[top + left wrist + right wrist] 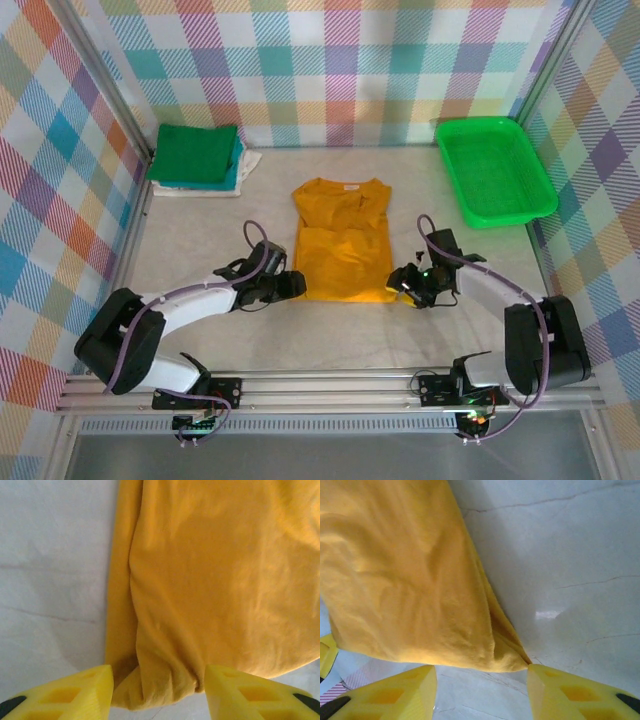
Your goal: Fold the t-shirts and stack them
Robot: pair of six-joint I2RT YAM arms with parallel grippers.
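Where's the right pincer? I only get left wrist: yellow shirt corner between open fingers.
Observer: The right pincer is at the other near corner of the yellow shirt, opposite the left pincer.
Operator: Shut on it?
Observer: No. The right wrist view has its fingers apart, with the corner lying between them on the table.
Operator: Where's the stack?
Observer: Far left corner: a folded dark-green shirt on top, then a teal shirt and a white shirt under it.
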